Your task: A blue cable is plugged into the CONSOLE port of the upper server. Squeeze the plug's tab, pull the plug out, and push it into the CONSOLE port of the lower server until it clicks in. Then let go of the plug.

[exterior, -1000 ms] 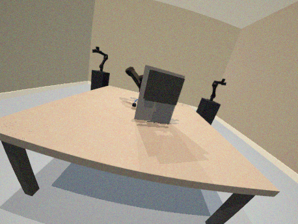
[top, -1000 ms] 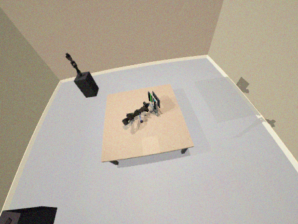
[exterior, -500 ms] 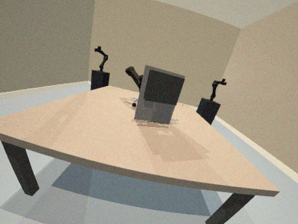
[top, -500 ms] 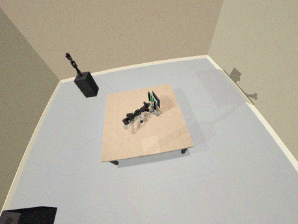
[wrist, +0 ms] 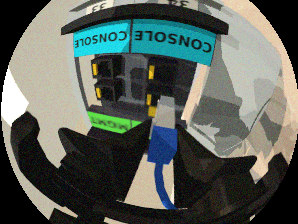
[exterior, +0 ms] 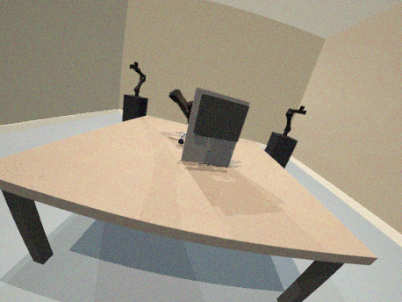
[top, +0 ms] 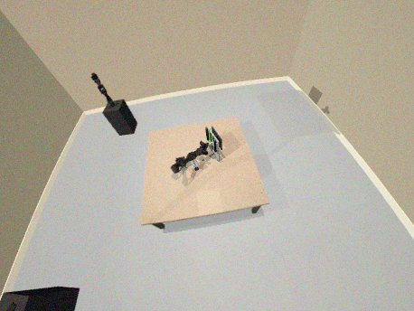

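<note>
Top: arm point(top: 192, 155) over the bench point(top: 208, 185) point(exterior: 175, 193), reaching to the upright panels point(top: 217, 137) point(exterior: 215, 127). Small blue and dark bit on the wood beside the arm. Black pedestal point(top: 121, 118) with a second arm stands on the floor, off the bench.

Exterior: grey panel with a dark upper area hides the end effector; only part of the arm shows behind it. Two more arms on black pedestals beyond the bench.

Wrist: end effector point(wrist: 164, 140) clamped on the blue plug point(wrist: 163, 144), clear tip pointing at the sockets, cable point(wrist: 161, 185) trailing away. Tip overlaps the lower right socket area; can't tell if it's seated. Cyan CONSOLE labels point(wrist: 172, 41) on one side of the sockets, green MGMT strip point(wrist: 109, 121) on the other.
</note>
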`<action>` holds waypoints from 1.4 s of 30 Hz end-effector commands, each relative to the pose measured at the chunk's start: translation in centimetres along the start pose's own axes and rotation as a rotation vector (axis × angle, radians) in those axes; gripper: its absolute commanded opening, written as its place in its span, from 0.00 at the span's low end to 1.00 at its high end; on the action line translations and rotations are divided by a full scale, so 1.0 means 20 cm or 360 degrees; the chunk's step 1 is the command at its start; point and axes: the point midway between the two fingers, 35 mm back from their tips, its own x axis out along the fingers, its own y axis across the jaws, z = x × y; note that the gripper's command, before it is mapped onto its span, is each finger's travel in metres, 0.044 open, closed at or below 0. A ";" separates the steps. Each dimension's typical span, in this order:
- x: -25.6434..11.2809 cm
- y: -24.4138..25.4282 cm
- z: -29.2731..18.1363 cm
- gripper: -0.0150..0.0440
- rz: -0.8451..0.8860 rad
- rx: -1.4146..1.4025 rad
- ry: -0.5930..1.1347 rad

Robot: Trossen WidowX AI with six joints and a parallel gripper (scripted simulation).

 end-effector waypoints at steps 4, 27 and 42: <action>0.02 0.01 0.02 0.25 0.0017 -0.0010 0.0002; 0.06 0.02 0.05 0.25 0.0019 -0.0011 0.0002; 0.08 0.02 0.07 0.25 0.0020 -0.0011 0.0001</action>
